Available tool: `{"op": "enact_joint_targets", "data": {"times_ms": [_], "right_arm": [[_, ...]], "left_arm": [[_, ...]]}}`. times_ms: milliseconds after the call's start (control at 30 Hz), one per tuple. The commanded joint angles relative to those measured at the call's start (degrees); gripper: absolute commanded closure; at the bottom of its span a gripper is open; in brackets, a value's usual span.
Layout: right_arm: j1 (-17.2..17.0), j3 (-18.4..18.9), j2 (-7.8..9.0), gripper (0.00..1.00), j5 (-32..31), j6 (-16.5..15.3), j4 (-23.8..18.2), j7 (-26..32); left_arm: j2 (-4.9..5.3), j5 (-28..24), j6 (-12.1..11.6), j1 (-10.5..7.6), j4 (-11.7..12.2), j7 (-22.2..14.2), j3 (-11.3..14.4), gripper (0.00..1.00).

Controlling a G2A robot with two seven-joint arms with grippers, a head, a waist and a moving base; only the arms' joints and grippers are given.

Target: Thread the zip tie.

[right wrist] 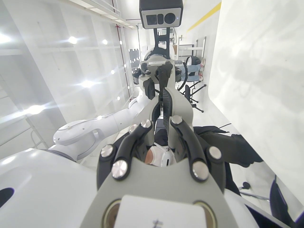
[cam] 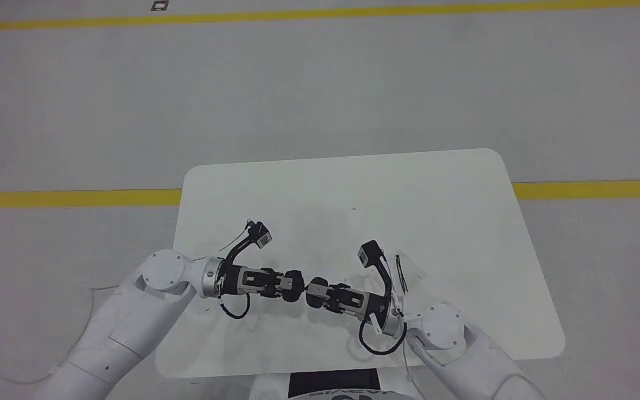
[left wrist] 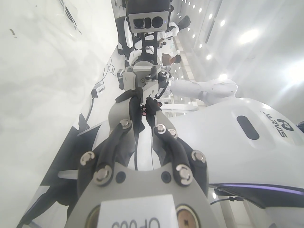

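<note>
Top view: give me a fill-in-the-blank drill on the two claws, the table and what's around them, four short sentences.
1. The left claw and right claw face each other tip to tip above the ___ table.
2. Both claws are ___.
3. The clear bag lies on the table beside the ___ arm.
4. The floor lines are ___.

Missing words: white; shut; right; yellow.

A grey floor (cam: 320, 90) with yellow lines (cam: 90, 197) surrounds the white table (cam: 450, 200); bright ceiling lights (right wrist: 72, 40) shine overhead.
</note>
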Motion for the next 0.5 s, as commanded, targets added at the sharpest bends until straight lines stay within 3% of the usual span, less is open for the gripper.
{"op": "enact_joint_targets", "data": {"times_ms": [0,467], "right_arm": [[0.05,-0.04,-0.01,1.00,0.03,-0.04,0.01,-0.06],[0.25,-0.24,-0.03,1.00,0.32,0.22,0.19,-0.09]], "left_arm": [[0.01,-0.02,0.01,-0.05,0.01,-0.01,0.06,0.92],[0.06,-0.32,-0.27,-0.31,0.47,0.00,0.59,1.00]]}}
